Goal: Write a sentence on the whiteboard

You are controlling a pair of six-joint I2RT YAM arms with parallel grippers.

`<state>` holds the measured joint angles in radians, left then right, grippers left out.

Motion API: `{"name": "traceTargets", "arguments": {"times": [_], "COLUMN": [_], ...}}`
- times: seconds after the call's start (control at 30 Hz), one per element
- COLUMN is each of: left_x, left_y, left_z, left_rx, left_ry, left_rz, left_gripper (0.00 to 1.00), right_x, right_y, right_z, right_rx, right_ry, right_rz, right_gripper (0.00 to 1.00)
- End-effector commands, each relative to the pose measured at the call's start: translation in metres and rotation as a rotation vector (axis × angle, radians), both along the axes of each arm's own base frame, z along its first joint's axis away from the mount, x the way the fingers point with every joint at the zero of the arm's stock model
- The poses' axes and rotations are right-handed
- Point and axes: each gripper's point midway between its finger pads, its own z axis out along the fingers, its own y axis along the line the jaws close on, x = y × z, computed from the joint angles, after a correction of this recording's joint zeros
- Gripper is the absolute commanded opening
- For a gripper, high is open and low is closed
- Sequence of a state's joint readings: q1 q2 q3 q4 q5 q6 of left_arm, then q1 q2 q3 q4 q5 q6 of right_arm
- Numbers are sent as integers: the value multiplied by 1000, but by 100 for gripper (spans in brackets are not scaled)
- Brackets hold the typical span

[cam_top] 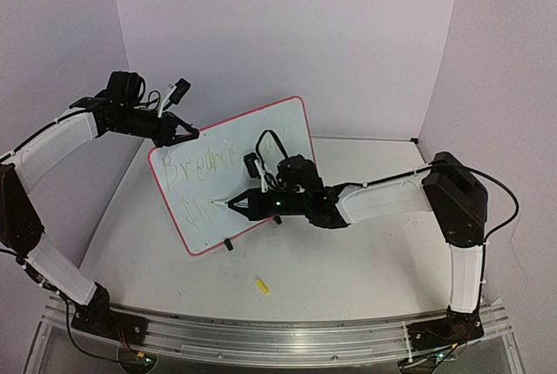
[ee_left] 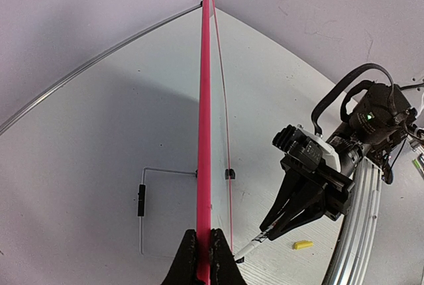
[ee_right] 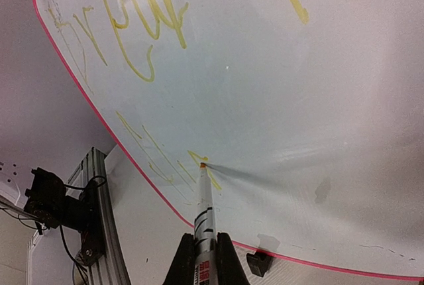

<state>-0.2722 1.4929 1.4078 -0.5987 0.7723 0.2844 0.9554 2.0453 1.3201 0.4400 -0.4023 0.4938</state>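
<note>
The left arm rises from its base at the near left and bends inward, so its forearm runs rightward to the upper left edge of the whiteboard (cam_top: 270, 143). There the left pincer (cam_top: 178, 136) is clamped narrow on the pink rim, steadying it. The left wrist view shows both fingers (ee_left: 191, 258) pressed on either side of the edge.

The board stands tilted on its small black clip feet (cam_top: 228, 244) at the middle of the tabletop (cam_top: 365, 278), its face turned toward the right arm. One line of pale yellow lettering runs across its upper part, and a second line is begun at the lower left – only a few strokes so far. The step in hand is judged to be the writing of that second line.

The right arm climbs from the near right, folds at a high elbow and stretches leftward. The right pincer (cam_top: 252, 204) is closed on a marker (ee_right: 204, 199) whose tip touches the board at the last stroke. The next move likely calls for light, even pressure and a drift rightward along the line – the left grip absorbing the push. A yellow cap (cam_top: 262, 284) lies on the tabletop in front of the board.
</note>
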Motion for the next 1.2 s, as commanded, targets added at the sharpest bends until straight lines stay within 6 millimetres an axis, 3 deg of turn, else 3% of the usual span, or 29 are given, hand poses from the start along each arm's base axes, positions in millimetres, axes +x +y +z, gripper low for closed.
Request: {"name": "traceTargets", "arguments": {"times": [0.0, 0.4, 0.6, 0.9, 1.17], "left_x": [-27, -27, -27, -27, -28], "left_y": [-20, -20, -21, -21, -21], "left_z": [-55, -56, -56, -57, -57], "left_rx": [62, 60, 60, 62, 65], "left_ry": [176, 180, 181, 183, 179], "left_rz": [-97, -99, -101, -103, -103], "left_gripper": [0, 0, 0, 0, 0], "right_x": [14, 0, -7, -12, -12], "right_y": [-2, -17, -16, 0, 9], "right_z": [32, -22, -41, -38, -20], "right_rx": [53, -34, -58, -39, 3], "right_ry": [-62, 33, 66, 62, 42], "right_rz": [-54, -57, -37, -6, 9], "right_gripper": [0, 0, 0, 0, 0]}}
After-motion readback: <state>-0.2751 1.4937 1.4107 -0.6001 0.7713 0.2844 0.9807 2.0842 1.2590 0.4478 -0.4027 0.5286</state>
